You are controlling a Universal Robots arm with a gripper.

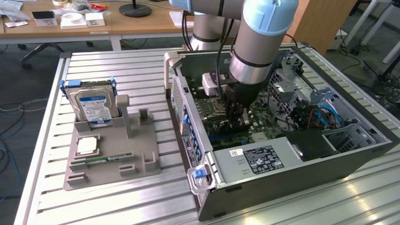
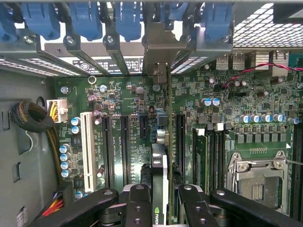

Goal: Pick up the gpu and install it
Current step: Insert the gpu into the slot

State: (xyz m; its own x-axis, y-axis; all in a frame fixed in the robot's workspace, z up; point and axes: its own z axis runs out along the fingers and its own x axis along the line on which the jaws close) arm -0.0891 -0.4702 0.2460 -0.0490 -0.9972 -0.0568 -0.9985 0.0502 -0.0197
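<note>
The gpu (image 2: 160, 175) shows edge-on in the wrist view as a thin dark card with a silver bracket end (image 2: 158, 54) near the blue rear clips. My gripper (image 2: 160, 208) is shut on it, with a black finger (image 2: 137, 203) on either side. The card stands upright over the black expansion slots (image 2: 124, 142) of the green motherboard (image 2: 128, 99), in line with one slot; whether it is seated I cannot tell. In the exterior view my gripper (image 1: 236, 115) reaches down into the open computer case (image 1: 300, 159), and the card is mostly hidden behind it.
A grey holder tray (image 1: 106, 164) at the exterior view's left carries a silver hard drive (image 1: 93, 105), a square chip (image 1: 86, 145) and a green memory stick (image 1: 100, 160). Inside the case are the power supply (image 1: 256, 159), the processor socket (image 2: 258, 182), installed memory (image 2: 208, 156) and cable bundles (image 2: 33, 118).
</note>
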